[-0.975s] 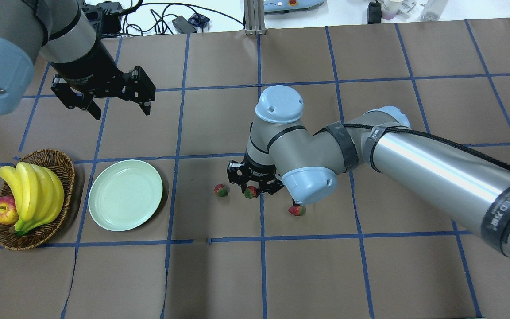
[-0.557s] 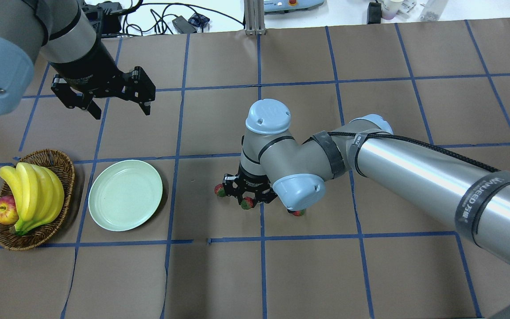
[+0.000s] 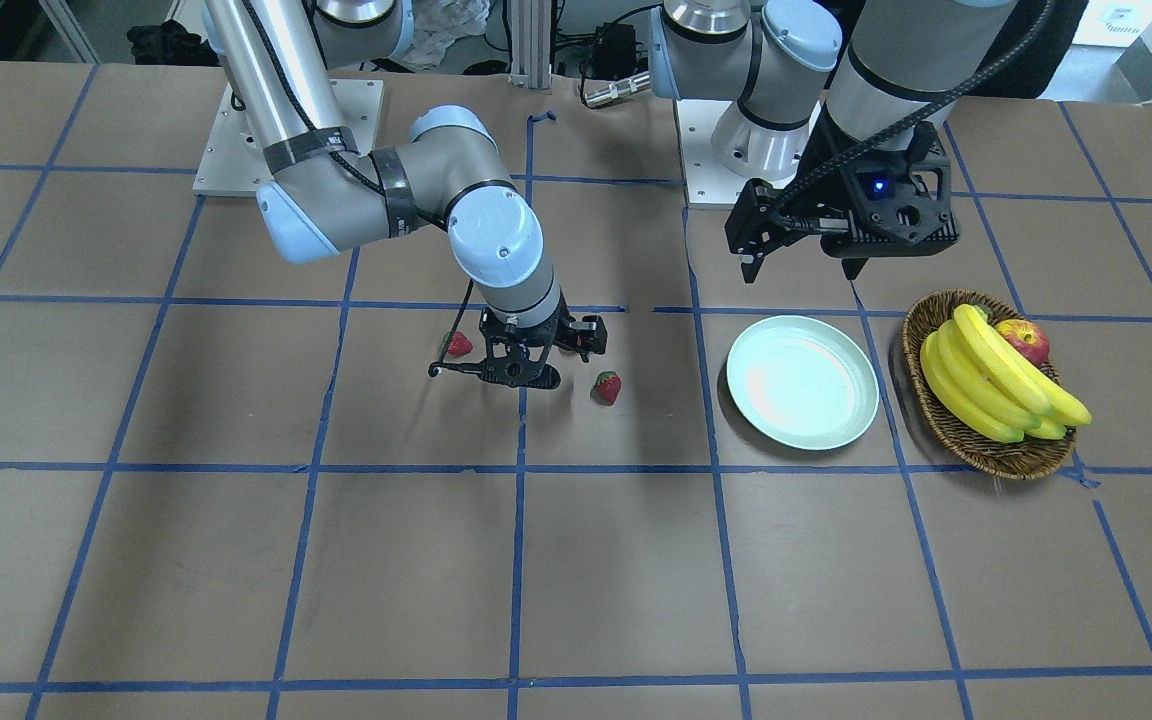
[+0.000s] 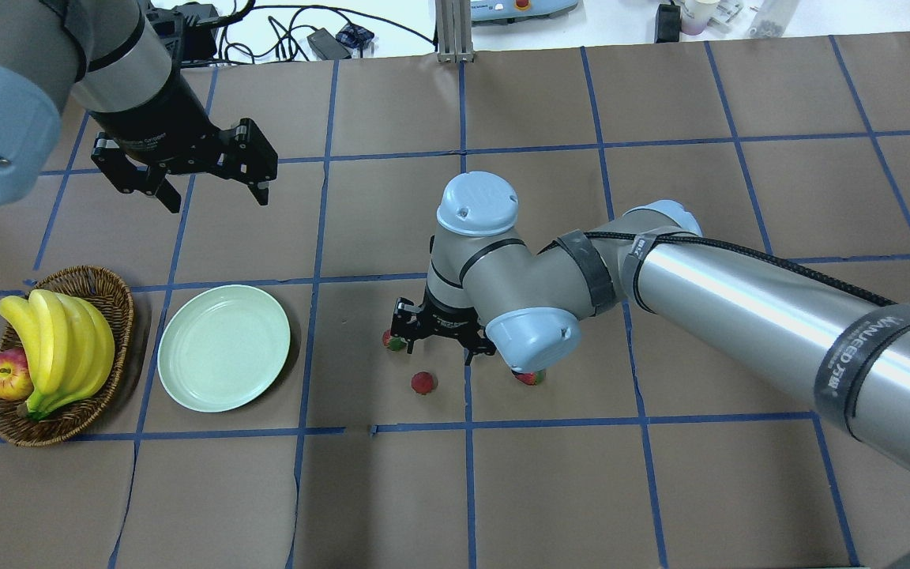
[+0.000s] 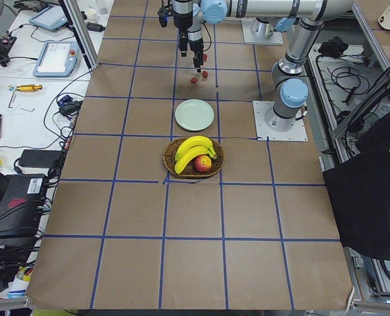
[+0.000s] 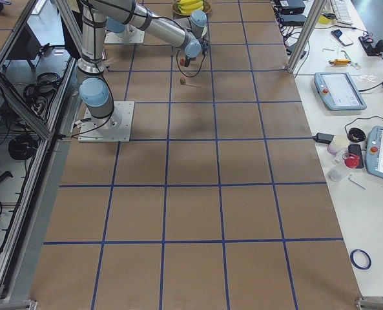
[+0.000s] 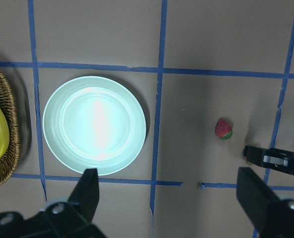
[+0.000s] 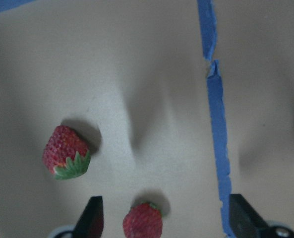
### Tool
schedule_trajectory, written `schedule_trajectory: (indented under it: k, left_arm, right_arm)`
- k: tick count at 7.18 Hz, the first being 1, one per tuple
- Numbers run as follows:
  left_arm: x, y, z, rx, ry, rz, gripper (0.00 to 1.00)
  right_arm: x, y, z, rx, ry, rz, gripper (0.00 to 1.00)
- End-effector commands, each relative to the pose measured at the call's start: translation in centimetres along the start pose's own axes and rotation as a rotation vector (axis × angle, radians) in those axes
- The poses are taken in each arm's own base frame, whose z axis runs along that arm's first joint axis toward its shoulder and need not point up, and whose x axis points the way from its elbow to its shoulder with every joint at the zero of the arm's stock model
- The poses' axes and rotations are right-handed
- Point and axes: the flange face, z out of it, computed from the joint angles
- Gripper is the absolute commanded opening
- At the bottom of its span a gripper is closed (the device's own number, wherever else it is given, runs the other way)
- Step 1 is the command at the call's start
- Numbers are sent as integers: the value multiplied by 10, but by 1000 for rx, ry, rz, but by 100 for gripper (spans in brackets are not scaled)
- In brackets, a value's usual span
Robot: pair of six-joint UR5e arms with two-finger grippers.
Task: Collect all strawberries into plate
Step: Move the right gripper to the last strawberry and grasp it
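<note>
Right gripper [image 8: 167, 224], jaws spread and empty, poised low over a strawberry [image 8: 143, 221] on the counter [image 4: 360, 490].
This strawberry lies off-centre between its fingers [image 8: 93, 218], a second strawberry [image 8: 66, 151] just beyond, a third strawberry [image 4: 530, 378] under the arm; closing now may clip the edge and roll it away. The empty plate [image 4: 223, 348] sits well off to one side, near the left gripper [image 7: 169, 196], also spread.

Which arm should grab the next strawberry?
Right. The right gripper, open, sits low among the strawberries; the left gripper hovers high by the plate, farther from all three.
</note>
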Motion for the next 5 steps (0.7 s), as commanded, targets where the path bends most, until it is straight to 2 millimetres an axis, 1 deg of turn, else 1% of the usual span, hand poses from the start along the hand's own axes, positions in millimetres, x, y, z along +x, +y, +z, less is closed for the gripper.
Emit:
schedule_trajectory:
  k: [1, 2, 3, 4, 5]
  left_arm:
    - [0, 0, -1, 2, 0, 0, 100]
    - [0, -1, -1, 2, 0, 2, 100]
    - [0, -1, 0, 0, 0, 0, 100]
    - [0, -1, 0, 0, 0, 0, 100]
    - [0, -1, 0, 0, 0, 0, 100]
  right_arm:
    - [15, 6, -26, 20, 46, 18, 100]
    - [37, 6, -27, -10, 186, 46, 100]
    - [52, -1, -26, -9, 232, 68, 100]
    - [69, 7, -7, -25, 280, 74, 100]
    - [76, 9, 3, 0, 270, 75, 100]
